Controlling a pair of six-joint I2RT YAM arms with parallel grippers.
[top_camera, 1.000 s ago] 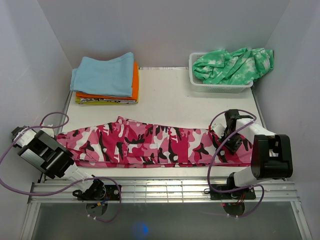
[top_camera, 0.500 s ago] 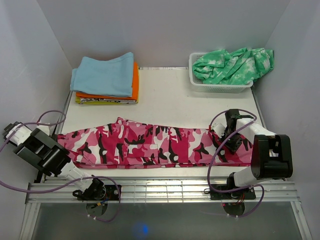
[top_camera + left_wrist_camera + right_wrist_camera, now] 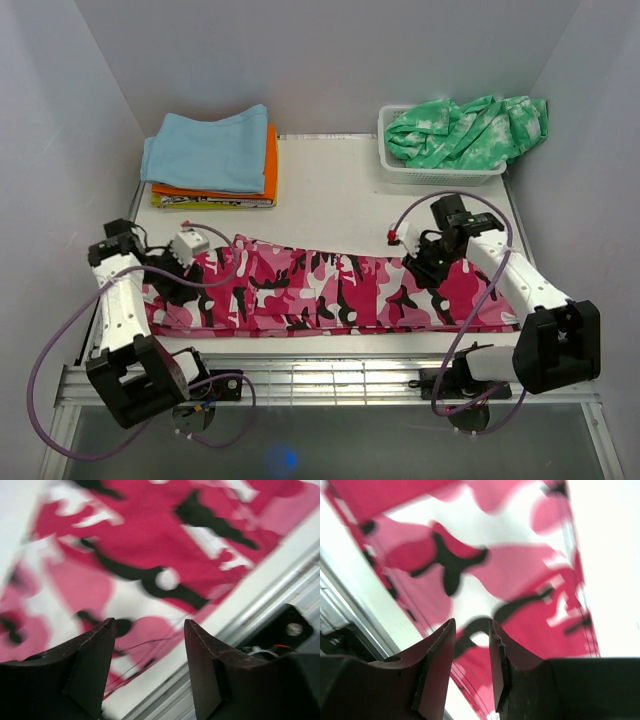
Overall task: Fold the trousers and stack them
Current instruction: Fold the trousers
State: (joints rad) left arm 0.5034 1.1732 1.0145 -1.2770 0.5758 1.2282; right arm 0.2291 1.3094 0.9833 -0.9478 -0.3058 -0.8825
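Pink camo fabric trousers [image 3: 320, 290] lie stretched flat along the near side of the white worktop [image 3: 340, 190]. Left gripper [image 3: 147, 625] is over the left end, spread wide and empty. Right gripper [image 3: 470, 622] is over the right end, only slightly parted, pinching nothing.

Left pincer [image 3: 147, 627] gapes wide; right pincer [image 3: 471, 627] seemingly barely parted.

**Top view:** a fixed camera above and behind the arms looks steeply down on the whole table [image 3: 340, 190], with the arm bases [image 3: 195, 388] at the lower edge.

**Left wrist view:** close above the trousers [image 3: 150, 545], seen past its own fingers [image 3: 90, 665] — table edge and rail [image 3: 300, 575] cross the lower right.

**Right wrist view:** equally close, its fingers [image 3: 437, 665] in the foreground, bare table at right.

All three views share the trousers — the wrist views take the left and right parts respectively.
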